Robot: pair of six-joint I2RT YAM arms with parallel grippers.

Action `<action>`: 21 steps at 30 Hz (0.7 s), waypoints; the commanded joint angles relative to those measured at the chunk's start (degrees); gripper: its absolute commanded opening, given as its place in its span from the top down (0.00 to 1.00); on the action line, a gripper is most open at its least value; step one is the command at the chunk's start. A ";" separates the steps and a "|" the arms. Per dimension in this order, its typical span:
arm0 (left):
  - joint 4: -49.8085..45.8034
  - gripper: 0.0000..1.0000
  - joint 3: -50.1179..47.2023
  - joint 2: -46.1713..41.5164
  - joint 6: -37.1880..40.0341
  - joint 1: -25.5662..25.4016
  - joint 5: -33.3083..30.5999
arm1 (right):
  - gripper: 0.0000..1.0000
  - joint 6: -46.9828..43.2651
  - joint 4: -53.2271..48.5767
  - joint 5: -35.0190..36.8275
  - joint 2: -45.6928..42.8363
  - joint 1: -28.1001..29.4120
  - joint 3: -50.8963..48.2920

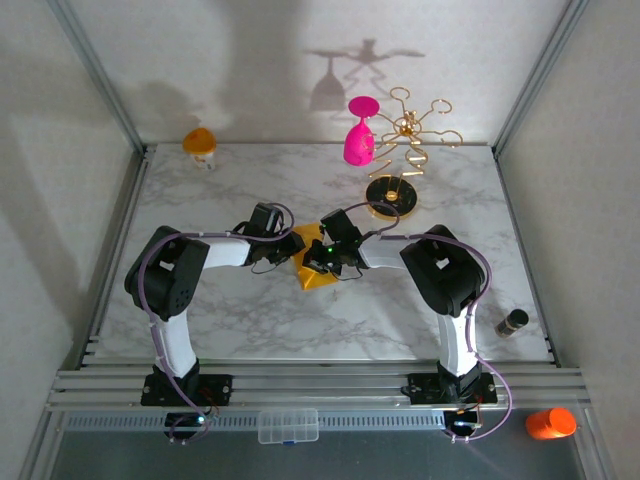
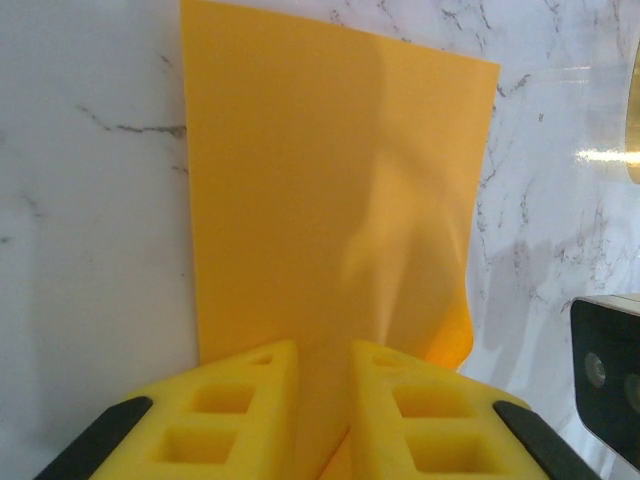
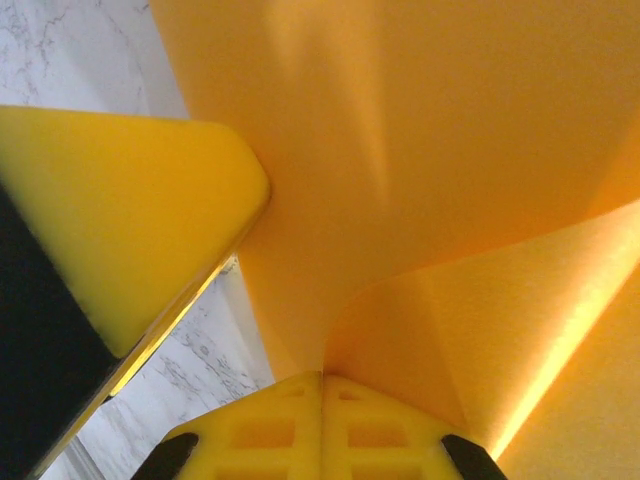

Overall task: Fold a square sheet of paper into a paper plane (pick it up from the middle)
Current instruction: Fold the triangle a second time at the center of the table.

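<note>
Only right tool (image 3: 322,388) pinching the square sheet of paper (image 2: 330,200)
Left one's partly open at the paper, with the sheet rising off the marble table (image 2: 90,250) beyond. Right one's pressed together on a lifted, curling flap. Paper sits mid-table, near the gold rack (image 1: 408,128) holding the pink goblet (image 1: 359,140).

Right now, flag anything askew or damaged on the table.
The square sheet of paper is not lying flat: pinched by the right gripper, it buckles upward. No tear shows.
</note>
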 commanded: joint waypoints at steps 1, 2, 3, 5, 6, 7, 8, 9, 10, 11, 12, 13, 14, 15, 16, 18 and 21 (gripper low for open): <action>-2.80 0.79 -1.68 1.38 -0.36 -0.31 -3.01 | 1.00 1.37 0.85 2.02 -1.34 0.29 -0.83; -2.80 0.80 -1.67 1.38 -0.43 -0.31 -3.06 | 1.00 1.55 1.05 2.02 -1.51 0.29 -1.01; -2.80 0.79 -1.71 1.30 -0.43 -0.36 -3.11 | 1.00 1.77 1.15 2.03 -1.69 0.27 -1.14; -2.69 0.80 -1.80 1.29 -0.62 -0.34 -3.28 | 1.00 1.98 1.15 2.52 -2.07 0.29 -1.48; -2.64 0.80 -1.81 1.30 -0.70 -0.30 -3.29 | 1.00 2.05 1.23 2.65 -2.30 0.29 -1.59; -2.55 0.80 -1.81 1.37 -0.76 -0.35 -3.28 | 1.00 2.00 1.15 2.73 -2.41 0.29 -1.59; -2.54 0.80 -1.81 1.45 -0.76 -0.34 -3.28 | 1.00 2.00 0.98 2.80 -2.41 0.30 -1.59; -2.53 0.80 -1.81 1.46 -0.82 -0.36 -3.34 | 1.00 2.07 0.81 2.91 -2.41 0.29 -1.61; -2.56 0.80 -1.81 1.54 -0.88 -0.36 -3.37 | 1.00 2.09 0.73 3.08 -2.33 0.29 -1.71; -2.54 0.80 -1.81 1.55 -0.91 -0.36 -3.32 | 1.00 2.26 0.62 3.26 -2.41 0.29 -1.83; -2.54 0.80 -1.80 1.54 -0.89 -0.36 -3.32 | 1.00 2.35 0.69 3.48 -2.51 0.30 -1.96; -2.54 0.80 -1.81 1.48 -0.84 -0.36 -3.35 | 1.00 2.43 0.59 3.53 -2.59 0.29 -2.06; -2.54 0.80 -1.81 1.53 -0.85 -0.36 -3.34 | 1.00 2.44 0.66 3.54 -2.59 0.29 -2.03; -2.54 0.80 -1.81 1.55 -0.96 -0.36 -3.37 | 1.00 2.44 0.62 3.62 -2.57 0.29 -2.07; -2.58 0.80 -1.82 1.55 -0.88 -0.36 -3.36 | 1.00 2.44 0.49 3.64 -2.59 0.30 -2.09; -2.71 0.80 -1.77 1.55 -0.84 -0.36 -3.45 | 1.00 2.45 0.33 3.89 -2.59 0.24 -2.06; -2.71 0.80 -1.81 1.55 -0.92 -0.36 -3.52 | 1.00 2.49 -0.08 4.29 -2.67 0.25 -2.04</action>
